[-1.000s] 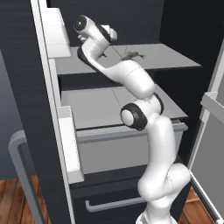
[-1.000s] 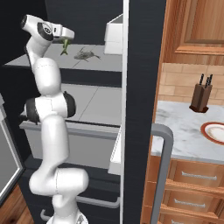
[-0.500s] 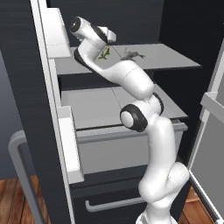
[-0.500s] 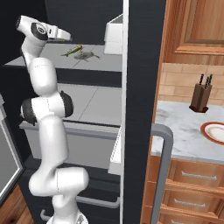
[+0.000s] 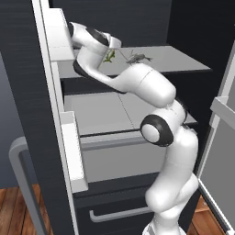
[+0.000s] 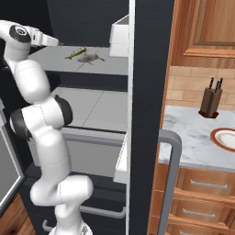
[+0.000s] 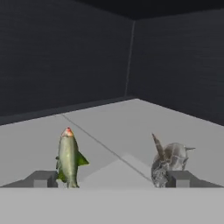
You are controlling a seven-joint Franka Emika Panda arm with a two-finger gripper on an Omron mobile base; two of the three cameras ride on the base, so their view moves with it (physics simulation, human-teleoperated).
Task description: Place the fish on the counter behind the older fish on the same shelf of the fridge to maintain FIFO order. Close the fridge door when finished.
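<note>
The gripper [image 7: 112, 178] stands with its jaws wide apart and nothing between them, just in front of the top shelf [image 5: 183, 62] of the fridge [image 6: 151, 55]. The greenish-yellow fish [image 7: 68, 159] lies free on that shelf beside the left fingertip, and the grey older fish [image 7: 168, 161] lies to its right, close by the right fingertip. In the right base view the fish [image 6: 75, 53] sits just left of the older fish [image 6: 91, 57] and slightly farther back, the two nearly touching.

The step in hand looks like the release and retreat. To do it well, the hand should back straight out along its own axis toward the near edge, jaws kept spread, so neither fingertip brushes either fish. No sideways swing until the fingers are clear of the shelf lip. After that the open doors need closing; the left door [image 5: 50, 119] stands close beside the arm, so the elbow should clear it first.
</note>
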